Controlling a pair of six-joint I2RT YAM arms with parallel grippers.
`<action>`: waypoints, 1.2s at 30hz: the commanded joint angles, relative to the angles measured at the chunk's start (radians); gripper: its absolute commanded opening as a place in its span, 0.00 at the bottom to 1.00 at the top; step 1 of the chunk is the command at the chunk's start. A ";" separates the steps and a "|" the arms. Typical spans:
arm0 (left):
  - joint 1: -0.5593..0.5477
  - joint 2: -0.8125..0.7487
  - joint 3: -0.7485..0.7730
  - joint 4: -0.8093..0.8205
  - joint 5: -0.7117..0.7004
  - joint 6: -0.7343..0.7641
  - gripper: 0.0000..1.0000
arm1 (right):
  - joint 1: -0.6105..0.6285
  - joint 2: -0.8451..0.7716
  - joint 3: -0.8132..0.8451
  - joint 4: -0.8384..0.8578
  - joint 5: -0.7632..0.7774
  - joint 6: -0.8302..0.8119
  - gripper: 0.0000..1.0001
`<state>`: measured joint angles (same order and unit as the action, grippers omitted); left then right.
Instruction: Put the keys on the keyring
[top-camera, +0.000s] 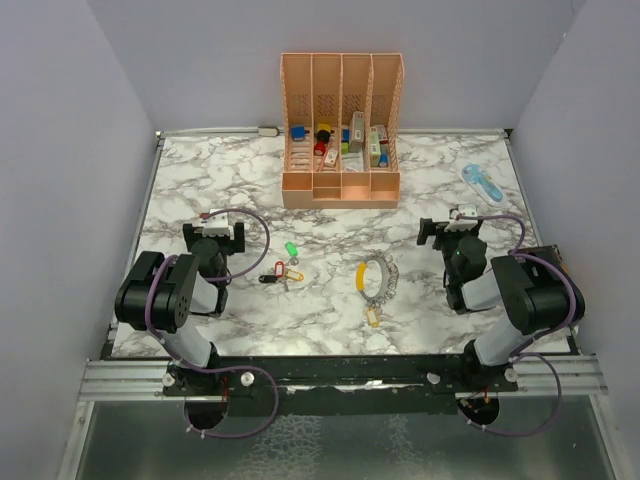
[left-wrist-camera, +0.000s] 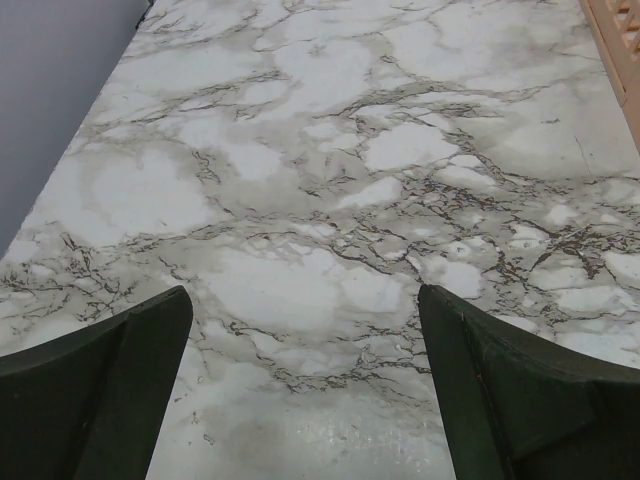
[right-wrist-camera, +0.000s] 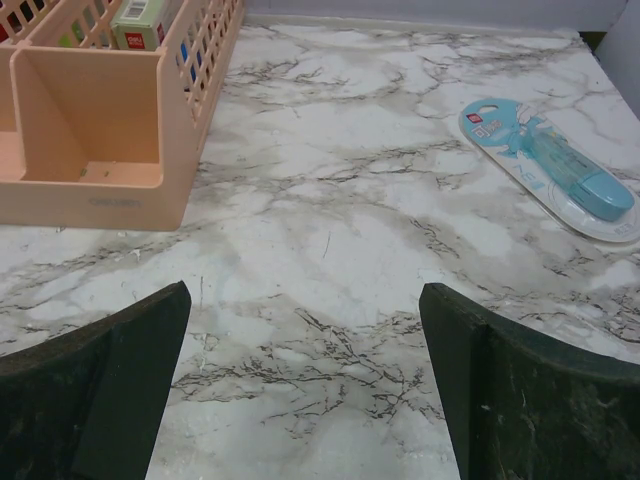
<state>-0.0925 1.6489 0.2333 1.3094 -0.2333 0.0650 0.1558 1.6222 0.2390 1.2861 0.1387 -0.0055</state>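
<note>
Left tool (left-wrist-camera: 303, 305) and right tool (right-wrist-camera: 303, 300) gape wide and empty, arms (top-camera: 165, 290) folded low.

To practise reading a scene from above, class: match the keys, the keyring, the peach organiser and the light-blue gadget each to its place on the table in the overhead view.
Things:
1. keys
2. keyring
3. peach organiser
4. light-blue gadget

Places:
A. back, middle
B. far right, towards the back
C. just left of centre
D. just right of centre

Pairs: 1-C, 2-D, 3-A, 4-B
</note>
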 joint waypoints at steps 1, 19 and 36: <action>0.007 -0.004 0.010 0.026 -0.012 -0.010 0.99 | 0.004 0.007 -0.007 0.044 -0.024 -0.014 0.99; 0.007 -0.004 0.009 0.028 -0.014 -0.010 0.99 | 0.004 0.005 -0.003 0.034 -0.028 -0.012 0.99; 0.012 -0.003 0.019 0.010 0.004 -0.012 0.99 | 0.027 -0.333 0.317 -0.848 -0.119 0.088 0.86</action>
<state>-0.0917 1.6489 0.2337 1.3075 -0.2329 0.0647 0.1650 1.4326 0.3538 0.9237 0.1032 0.0040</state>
